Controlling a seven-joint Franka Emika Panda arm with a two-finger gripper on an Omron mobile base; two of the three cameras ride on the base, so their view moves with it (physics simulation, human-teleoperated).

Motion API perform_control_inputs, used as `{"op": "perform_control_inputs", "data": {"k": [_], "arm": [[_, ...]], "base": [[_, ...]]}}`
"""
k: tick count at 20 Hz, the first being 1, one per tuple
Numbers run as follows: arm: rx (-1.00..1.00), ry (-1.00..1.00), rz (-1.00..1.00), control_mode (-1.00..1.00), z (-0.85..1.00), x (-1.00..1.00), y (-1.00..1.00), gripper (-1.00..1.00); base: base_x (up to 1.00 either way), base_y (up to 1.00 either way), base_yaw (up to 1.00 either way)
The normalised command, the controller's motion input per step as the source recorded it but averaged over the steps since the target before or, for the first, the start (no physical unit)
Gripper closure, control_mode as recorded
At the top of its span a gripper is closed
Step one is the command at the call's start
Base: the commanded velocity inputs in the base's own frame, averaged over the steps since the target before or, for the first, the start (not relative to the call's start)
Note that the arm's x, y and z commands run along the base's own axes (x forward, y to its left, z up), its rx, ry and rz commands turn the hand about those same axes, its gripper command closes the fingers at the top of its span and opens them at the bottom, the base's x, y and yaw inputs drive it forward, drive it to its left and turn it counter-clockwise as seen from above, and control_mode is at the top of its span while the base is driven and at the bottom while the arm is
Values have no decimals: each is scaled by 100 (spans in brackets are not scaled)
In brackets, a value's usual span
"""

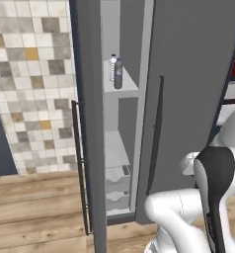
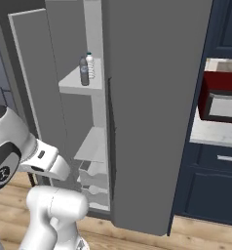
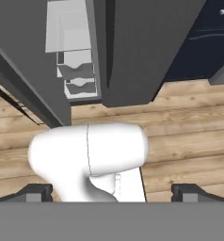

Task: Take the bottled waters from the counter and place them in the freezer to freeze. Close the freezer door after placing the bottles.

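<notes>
Both bottled waters stand side by side on an upper white shelf inside the freezer (image 1: 120, 123): the clear ribbed one (image 1: 112, 68) (image 2: 90, 66) and the smoky grey one (image 1: 118, 74) (image 2: 84, 72), upright and touching or nearly so. The freezer door (image 1: 91, 148) (image 2: 35, 78) stands wide open to the left, its thin dark bar handle (image 1: 80, 168) on the outer face. My gripper (image 3: 112, 193) is open and empty, its fingertips (image 3: 36, 193) far apart, looking down at the wooden floor in front of the freezer's lower drawers (image 3: 78, 77). A strip of counter (image 2: 210, 134) shows at the right.
A broad grey closed door with a dark bar handle (image 2: 110, 122) stands right of the freezer opening. A dark red microwave (image 2: 222, 100) sits on the counter above navy cabinets (image 2: 210, 190). A tiled wall (image 1: 35, 84) lies left of the open door.
</notes>
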Motion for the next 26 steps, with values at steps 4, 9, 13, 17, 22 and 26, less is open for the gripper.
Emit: {"op": "perform_control_inputs", "data": {"k": [4,9,13,17,22,26], "arm": [[0,0,0,100,0,0,0,-100],[0,0,0,100,0,0,0,-100],[0,0,0,100,0,0,0,-100],[0,0,0,100,0,0,0,-100],[0,0,0,100,0,0,0,-100],[0,0,0,100,0,0,0,-100]], "base": [[-32,34,6],[-14,51,4],[-3,53,0],[0,37,0],[0,33,-6],[0,21,-7]]}}
